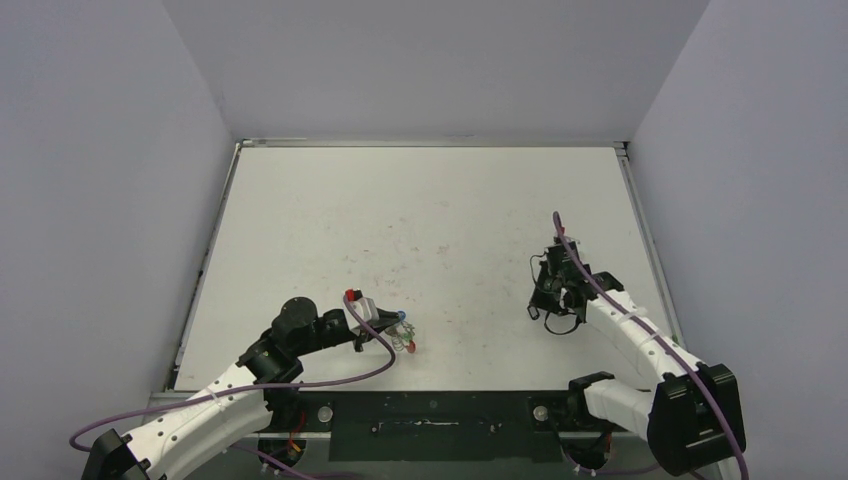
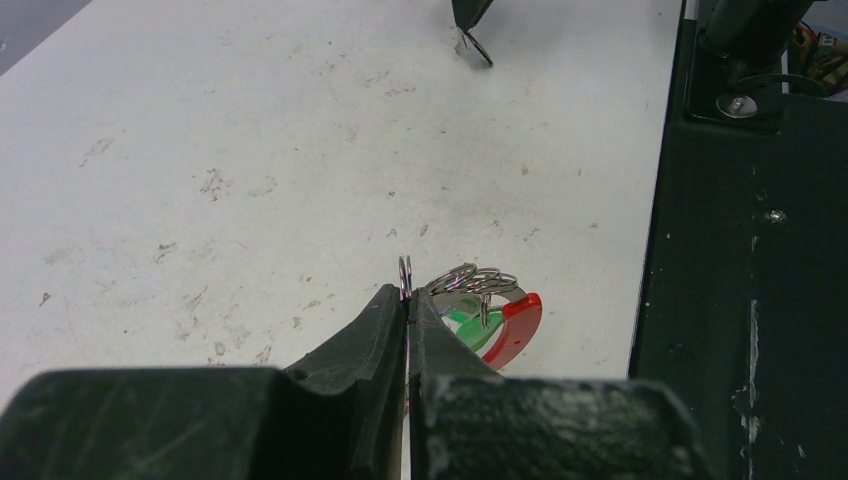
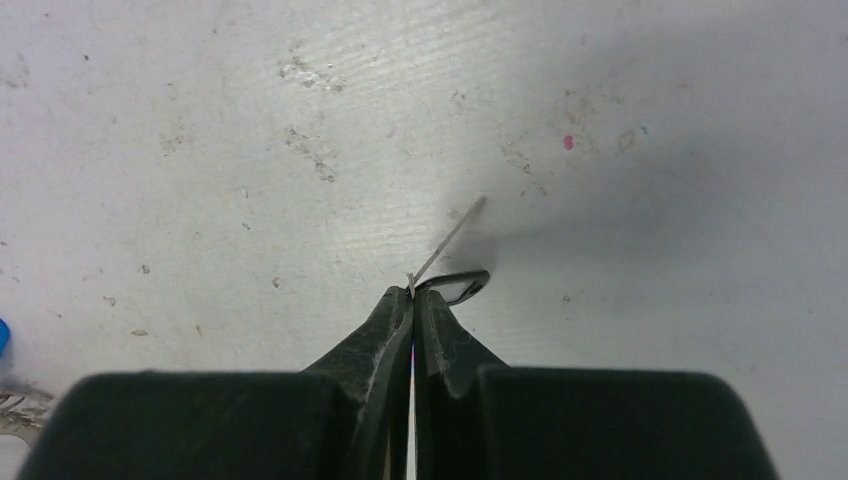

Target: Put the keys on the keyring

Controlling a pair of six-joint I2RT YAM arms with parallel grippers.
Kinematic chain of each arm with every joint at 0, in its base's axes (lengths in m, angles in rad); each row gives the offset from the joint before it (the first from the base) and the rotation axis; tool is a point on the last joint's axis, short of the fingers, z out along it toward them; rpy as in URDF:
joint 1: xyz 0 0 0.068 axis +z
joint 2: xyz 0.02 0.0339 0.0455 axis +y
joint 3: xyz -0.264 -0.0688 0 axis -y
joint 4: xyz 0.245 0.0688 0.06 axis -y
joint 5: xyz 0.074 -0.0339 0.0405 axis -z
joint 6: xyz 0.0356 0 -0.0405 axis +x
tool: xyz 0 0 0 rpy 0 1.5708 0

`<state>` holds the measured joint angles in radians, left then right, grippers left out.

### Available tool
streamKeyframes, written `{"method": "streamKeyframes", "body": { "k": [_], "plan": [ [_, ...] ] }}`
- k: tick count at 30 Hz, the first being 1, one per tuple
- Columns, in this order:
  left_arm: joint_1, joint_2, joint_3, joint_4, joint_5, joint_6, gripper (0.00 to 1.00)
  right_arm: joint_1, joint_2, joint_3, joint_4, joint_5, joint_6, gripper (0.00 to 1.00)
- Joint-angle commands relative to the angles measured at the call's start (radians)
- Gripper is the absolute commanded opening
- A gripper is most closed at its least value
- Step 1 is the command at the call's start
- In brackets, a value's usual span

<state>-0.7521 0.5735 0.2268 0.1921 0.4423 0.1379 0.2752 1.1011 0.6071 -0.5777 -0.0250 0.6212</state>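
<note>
- Your left gripper (image 2: 407,298) has its fingers pressed together, and a small silver ring stands on edge between the tips. The ring sits at the end of the keyring (image 2: 478,281) coil.
- The keyring lies just right of those tips in the left wrist view, low over the white table (image 2: 250,130) near its front edge. Its red section (image 2: 518,322) curves along the right side.
- A green key (image 2: 463,326) shows inside the loop, its head partly hidden by the coil and by your finger.
- Your right gripper (image 3: 412,291) is also pinched closed. A thin silvery strip (image 3: 452,232) sticks out from the tips, angled up and to the right.
- A small black loop (image 3: 458,287) sits right at the same tips. You cannot tell whether it is clamped too, or whether the strip is a key seen edge-on.
- A blue key head (image 3: 3,337) just shows at the left edge of the right wrist view.
- From overhead, your two grippers are well apart. The left is at the front centre-left of the table and the right is further right.
</note>
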Motion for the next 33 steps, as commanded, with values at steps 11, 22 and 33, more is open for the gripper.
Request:
{"method": "streamKeyframes", "body": {
  "k": [11,22,33],
  "plan": [
    [-0.001,-0.001,0.023,0.062,0.022,0.004,0.00,0.281,0.253,0.167,0.069,-0.077,-0.116,0.01],
    [-0.001,-0.008,0.029,0.049,0.018,0.004,0.00,0.431,0.336,0.271,0.072,-0.018,-0.144,0.41],
    [-0.002,-0.011,0.032,0.041,0.019,0.005,0.00,0.425,0.385,0.251,0.181,-0.142,-0.072,0.46]
  ]
}}
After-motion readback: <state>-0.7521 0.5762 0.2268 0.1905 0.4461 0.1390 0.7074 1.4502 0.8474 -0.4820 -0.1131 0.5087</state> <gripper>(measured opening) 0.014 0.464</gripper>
